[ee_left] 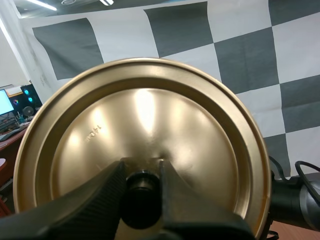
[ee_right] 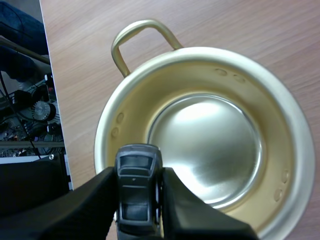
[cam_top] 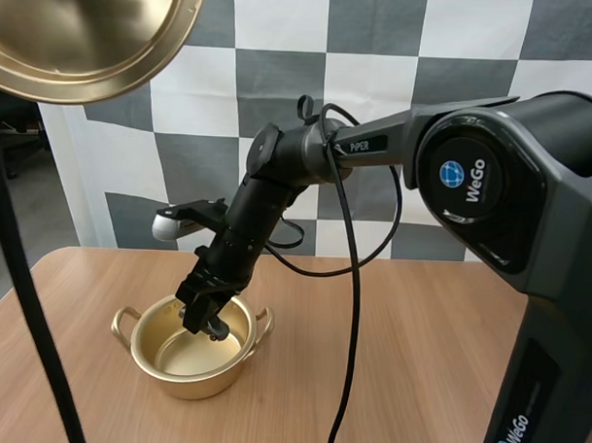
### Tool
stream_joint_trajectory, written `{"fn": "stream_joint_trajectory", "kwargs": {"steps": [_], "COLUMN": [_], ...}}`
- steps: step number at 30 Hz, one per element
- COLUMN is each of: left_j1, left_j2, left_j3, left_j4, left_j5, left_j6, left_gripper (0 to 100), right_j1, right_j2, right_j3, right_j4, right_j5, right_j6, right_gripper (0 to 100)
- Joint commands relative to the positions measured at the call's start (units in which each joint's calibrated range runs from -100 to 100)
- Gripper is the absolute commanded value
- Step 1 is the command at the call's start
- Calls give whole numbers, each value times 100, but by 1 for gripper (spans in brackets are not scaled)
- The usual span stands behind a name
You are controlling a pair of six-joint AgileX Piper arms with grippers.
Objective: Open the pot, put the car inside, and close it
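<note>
- Small dark-grey toy car (ee_right: 138,197): probably light, rigid, slick; my right gripper (ee_right: 139,174) pinches its sides just over the round golden metal pot (ee_right: 200,51).
- Left gripper (ee_left: 141,167) clamps the golden lid's (ee_left: 150,107) black knob (ee_left: 142,196).

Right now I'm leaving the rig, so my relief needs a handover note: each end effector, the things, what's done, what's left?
Left end effector shut on the lid by its knob, held raised, off the pot.
Right end effector shut on the car, over the open pot on the table.
Done: pot opened, car picked up.
Left: release car in pot, put lid back.
</note>
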Motion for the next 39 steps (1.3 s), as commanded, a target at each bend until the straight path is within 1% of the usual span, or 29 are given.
{"fn": "stream_joint_trajectory", "kwargs": {"steps": [1, 14, 20, 29, 35, 39], "left_j1": [3, 3, 3, 3, 3, 3], "left_j2": [-5, -5, -5, -5, -50, -63], "left_j3": [-1, -1, -1, -1, -1, -1], "left_j4": [1, 1, 1, 1, 1, 1], "left_j5": [6, 6, 6, 6, 6, 6], "left_j6": [8, 8, 8, 8, 8, 8], "left_gripper": [0, 0, 0, 0, 0, 0], "right_j1": [2, 5, 21, 213, 233, 233], "right_j2": [94, 535, 781, 1022, 1384, 1521], "right_j3": [-5, -5, -5, -11, -255, -405], "right_j4": [1, 68, 197, 159, -42, -56], "right_j5": [2, 2, -10, -603, -854, -886], "right_j6": [-2, -31, -192, -412, -412, -412], "right_gripper": [0, 0, 0, 0, 0, 0]}}
